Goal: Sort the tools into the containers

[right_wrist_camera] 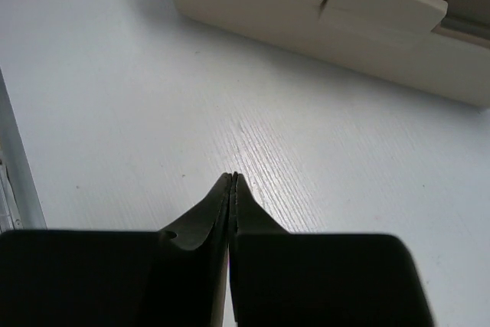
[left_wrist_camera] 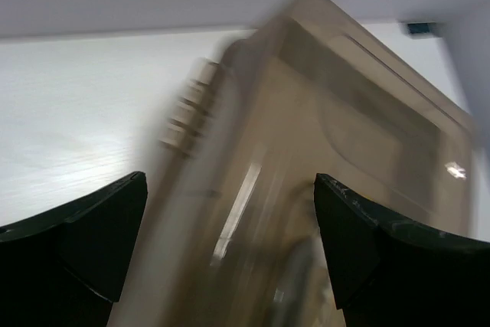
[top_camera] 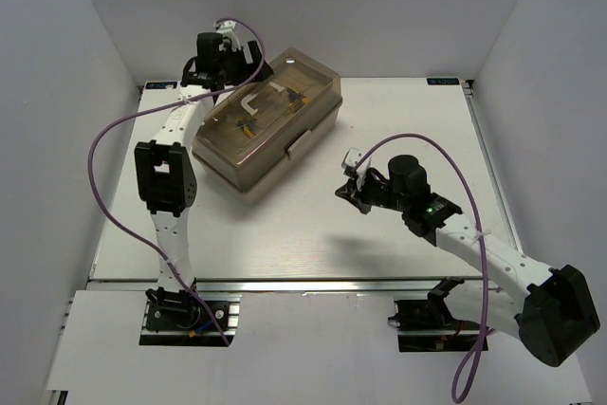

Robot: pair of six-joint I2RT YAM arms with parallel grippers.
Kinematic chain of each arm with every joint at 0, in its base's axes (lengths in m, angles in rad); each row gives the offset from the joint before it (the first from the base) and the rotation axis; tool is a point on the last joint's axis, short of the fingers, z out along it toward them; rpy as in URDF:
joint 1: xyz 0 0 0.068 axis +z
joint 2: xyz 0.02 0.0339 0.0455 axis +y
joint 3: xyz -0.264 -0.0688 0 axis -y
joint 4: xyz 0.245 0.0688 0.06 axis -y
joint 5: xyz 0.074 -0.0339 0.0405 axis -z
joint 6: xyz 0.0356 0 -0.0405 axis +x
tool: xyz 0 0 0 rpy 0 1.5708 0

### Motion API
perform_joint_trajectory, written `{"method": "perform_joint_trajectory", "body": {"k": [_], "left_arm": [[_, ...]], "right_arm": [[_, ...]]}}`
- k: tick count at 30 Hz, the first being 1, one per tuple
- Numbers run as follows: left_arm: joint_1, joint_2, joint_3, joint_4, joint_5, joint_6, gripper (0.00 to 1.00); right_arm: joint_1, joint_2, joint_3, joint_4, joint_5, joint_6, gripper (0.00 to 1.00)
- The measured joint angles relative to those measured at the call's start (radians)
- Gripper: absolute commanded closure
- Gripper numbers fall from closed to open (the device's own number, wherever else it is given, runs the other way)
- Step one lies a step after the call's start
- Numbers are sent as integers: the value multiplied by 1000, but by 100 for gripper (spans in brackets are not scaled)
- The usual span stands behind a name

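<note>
The toolbox lies closed at an angle on the table, its translucent brown lid over a beige base. Through the lid I make out the beige handle and small yellow-and-black tools. My left gripper hovers over the box's far left end and stands open. In the left wrist view the blurred lid fills the space between its wide-spread fingers. My right gripper hangs to the right of the box, shut on nothing. The right wrist view shows the box's base and latch ahead of it.
Purple cables loop beside each arm. White walls enclose the table on three sides. Bare white tabletop lies to the right of the toolbox and under my right gripper.
</note>
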Motion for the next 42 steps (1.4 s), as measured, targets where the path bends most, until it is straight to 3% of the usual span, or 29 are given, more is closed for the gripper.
{"method": "perform_joint_trajectory", "body": {"k": [6, 16, 30, 36, 37, 40, 41, 42], "left_arm": [[7, 20, -67, 33, 193, -15, 4], [-9, -3, -129, 116, 250, 29, 9], [-188, -60, -234, 180, 432, 59, 7], [-191, -64, -193, 80, 314, 17, 2], [-183, -64, -180, 71, 277, -1, 2], [-145, -73, -145, 76, 161, -58, 2], [-130, -80, -135, 85, 126, -76, 2], [-112, -93, -126, 100, 92, -93, 2]], "right_arm": [[-35, -8, -8, -3, 6, 1, 100], [-54, -8, -8, -4, 6, 1, 100], [-72, -50, -8, -21, 7, 2, 100], [-72, -49, -8, -28, 7, 11, 100], [-72, -49, -6, -31, 6, 12, 97], [-74, -48, 3, -57, 2, 20, 73], [-76, -47, 11, -68, -3, 23, 58], [-77, -47, 20, -81, -8, 27, 51]]}}
